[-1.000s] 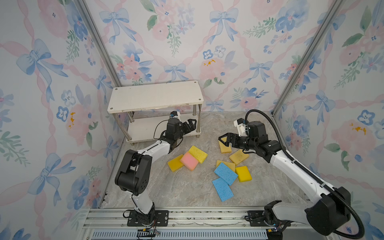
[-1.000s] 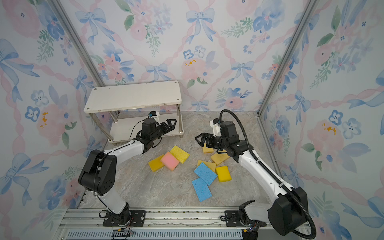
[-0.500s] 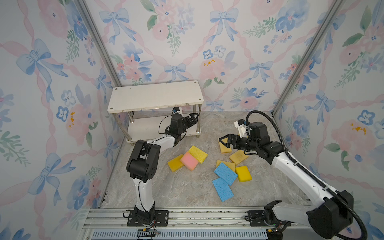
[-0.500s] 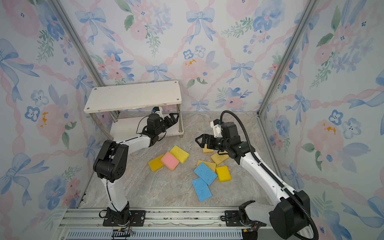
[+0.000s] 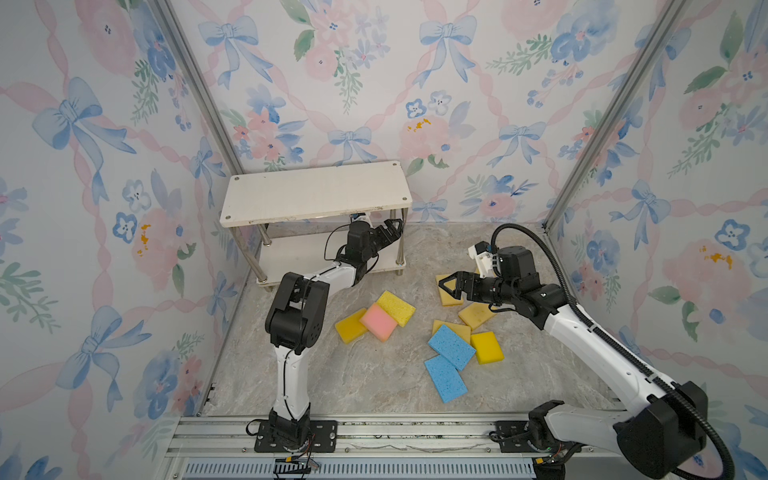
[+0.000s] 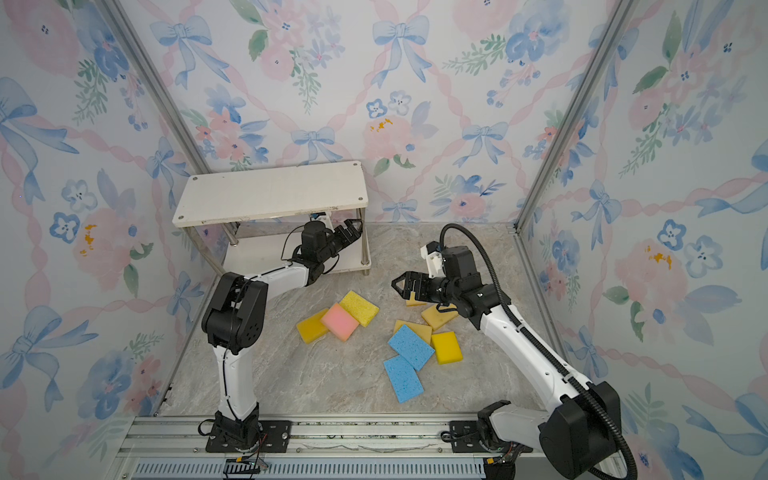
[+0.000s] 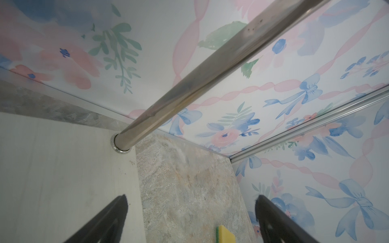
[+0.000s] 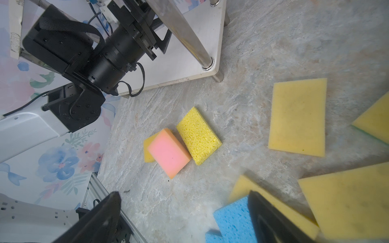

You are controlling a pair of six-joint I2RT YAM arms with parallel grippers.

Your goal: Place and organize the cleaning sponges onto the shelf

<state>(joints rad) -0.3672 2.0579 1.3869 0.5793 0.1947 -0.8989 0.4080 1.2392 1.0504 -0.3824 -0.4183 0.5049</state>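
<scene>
The shelf (image 5: 316, 193) stands at the back left, both white boards bare. My left gripper (image 5: 392, 230) is open and empty between the tiers, beside the front right chrome leg (image 7: 210, 69) and over the lower board (image 7: 63, 168). Several cleaning sponges lie on the floor. A pink one (image 5: 378, 321) leans on two yellow ones (image 5: 395, 307). Two blue ones (image 5: 451, 347) lie among more yellow ones (image 5: 487, 347). My right gripper (image 5: 446, 286) hovers open and empty over a yellow sponge (image 5: 449, 297) at the back.
Floral walls with aluminium corner posts (image 5: 602, 112) close in three sides. A metal rail (image 5: 374, 432) carrying both arm bases runs along the front edge. The left arm's elbow (image 5: 297, 311) stands just left of the pink sponge.
The left gripper has pushed further in between the shelf's tiers and its elbow has swung upright. The right gripper has hardly moved. Both stay open.
</scene>
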